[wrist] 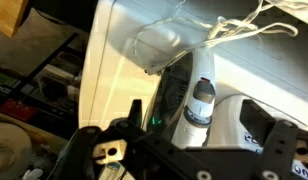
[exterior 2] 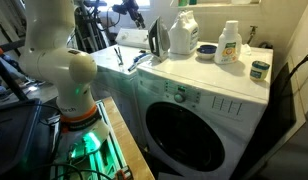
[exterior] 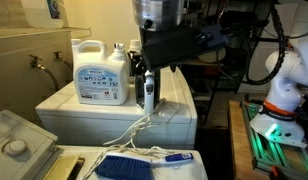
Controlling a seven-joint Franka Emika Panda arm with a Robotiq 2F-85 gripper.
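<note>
We see our black gripper [wrist: 191, 146] hanging just above the white washing machine [exterior 2: 219, 76]. Its two fingers are spread wide apart and hold nothing. Right under them, a black and white clothes iron [exterior: 147, 90] stands upright on top of the machine. A big white soap jug with a blue label [exterior: 102, 72] stands there too, just beside the iron. A thin white cord [exterior: 142, 126] hangs over the machine's edge.
</note>
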